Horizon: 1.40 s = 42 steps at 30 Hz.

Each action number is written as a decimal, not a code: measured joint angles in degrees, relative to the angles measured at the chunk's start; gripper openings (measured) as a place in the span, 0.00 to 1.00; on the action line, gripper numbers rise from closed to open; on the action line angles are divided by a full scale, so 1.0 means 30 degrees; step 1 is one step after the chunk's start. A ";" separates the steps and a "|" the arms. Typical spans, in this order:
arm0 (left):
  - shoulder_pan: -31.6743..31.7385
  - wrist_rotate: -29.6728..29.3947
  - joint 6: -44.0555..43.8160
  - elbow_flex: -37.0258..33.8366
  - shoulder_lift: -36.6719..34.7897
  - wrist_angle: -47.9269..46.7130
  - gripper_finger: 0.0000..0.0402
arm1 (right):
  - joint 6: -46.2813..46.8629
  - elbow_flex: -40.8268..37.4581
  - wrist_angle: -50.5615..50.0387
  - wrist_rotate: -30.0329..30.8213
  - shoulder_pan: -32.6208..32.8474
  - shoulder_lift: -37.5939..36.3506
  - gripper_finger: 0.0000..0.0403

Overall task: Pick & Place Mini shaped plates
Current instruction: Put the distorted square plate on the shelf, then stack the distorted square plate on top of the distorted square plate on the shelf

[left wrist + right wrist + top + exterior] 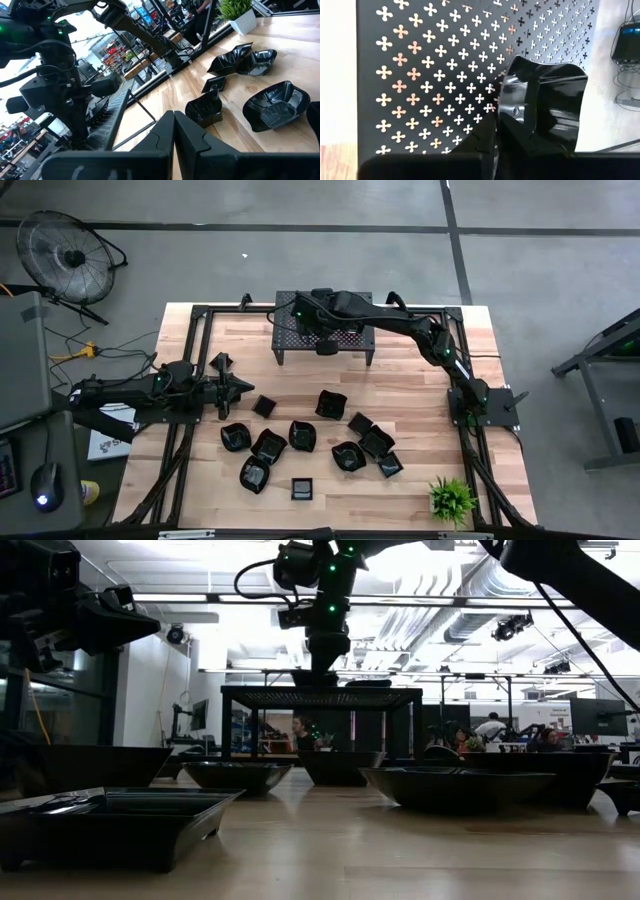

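Note:
Several glossy black mini plates lie flat on the wooden table, among them a square one (302, 488) near the front and one (331, 404) mid-table; they also show in the left wrist view (274, 105). My right gripper (325, 338) reaches over the black perforated stand (290, 305) at the far edge and is shut on one mini plate (547, 107). In the low view the gripper (322, 672) stands at the stand's top (320, 696). My left gripper (240, 388) (175, 131) is shut and empty above the table's left side, next to a small plate (263, 406). My right gripper holds the mini plate by its raised rim (509, 117) on one side, coming from above with fingers pointing down. The fingers (485, 145) hide the exact place of contact. The plate sits level at the stand's perforated top (420, 75); whether it rests on it or hangs just above, I cannot tell.
A potted green plant (452, 498) stands at the near right corner. Black frame rails (195, 340) run along the table's sides. A fan (65, 252) stands on the floor beyond the far left. People show in the room behind the stand (300, 730).

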 joint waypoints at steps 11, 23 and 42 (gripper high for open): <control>-0.0003 0.0000 0.0003 0.0000 0.0000 0.0001 0.01 | 0.0308 0.0007 -0.0043 0.0120 0.0274 0.0000 0.27; -0.0004 0.0007 0.0001 0.0000 -0.0003 0.0000 0.01 | 0.1808 0.0131 -0.1348 0.0616 0.1072 -0.1985 0.34; 0.0000 0.0000 0.0003 0.0000 0.0000 0.0007 0.01 | 1.0087 0.0007 -0.7649 -0.3941 0.3553 -0.5392 0.34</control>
